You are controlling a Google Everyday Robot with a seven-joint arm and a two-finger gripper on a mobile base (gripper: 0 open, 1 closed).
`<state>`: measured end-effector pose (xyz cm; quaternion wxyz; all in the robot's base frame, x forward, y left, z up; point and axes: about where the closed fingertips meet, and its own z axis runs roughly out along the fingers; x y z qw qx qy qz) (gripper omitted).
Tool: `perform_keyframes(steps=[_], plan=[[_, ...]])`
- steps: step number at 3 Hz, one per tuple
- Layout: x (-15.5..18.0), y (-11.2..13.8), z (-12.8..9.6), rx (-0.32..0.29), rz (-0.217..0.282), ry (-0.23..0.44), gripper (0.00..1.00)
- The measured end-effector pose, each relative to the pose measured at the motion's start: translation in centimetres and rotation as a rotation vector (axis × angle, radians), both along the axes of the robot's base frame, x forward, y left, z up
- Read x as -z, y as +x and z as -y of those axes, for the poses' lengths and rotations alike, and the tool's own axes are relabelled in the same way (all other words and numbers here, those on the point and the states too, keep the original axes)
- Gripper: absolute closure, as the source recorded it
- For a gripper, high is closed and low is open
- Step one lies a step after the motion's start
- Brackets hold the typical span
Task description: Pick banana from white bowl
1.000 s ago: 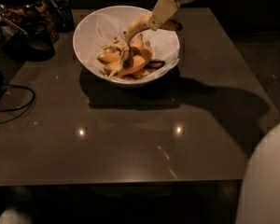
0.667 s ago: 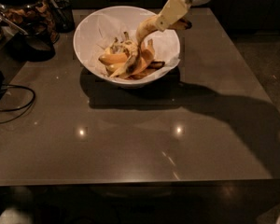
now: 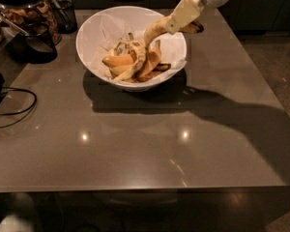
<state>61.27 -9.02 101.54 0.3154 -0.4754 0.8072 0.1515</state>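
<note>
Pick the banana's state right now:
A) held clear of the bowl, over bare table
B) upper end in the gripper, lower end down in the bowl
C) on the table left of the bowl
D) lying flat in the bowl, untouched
B: the gripper sits above the right rim of the white bowl, fingers closed on the banana, whose lower end reaches into the other banana pieces.
</note>
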Motion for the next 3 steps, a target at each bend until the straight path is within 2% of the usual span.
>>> perform_keyframes(steps=[2,3], plan=[[-2.5,-0.6,-1.2,-0.022,0.038,0.059,1.0],[-3.9,-1.1,0.4,0.011,0.084,0.09,1.0]])
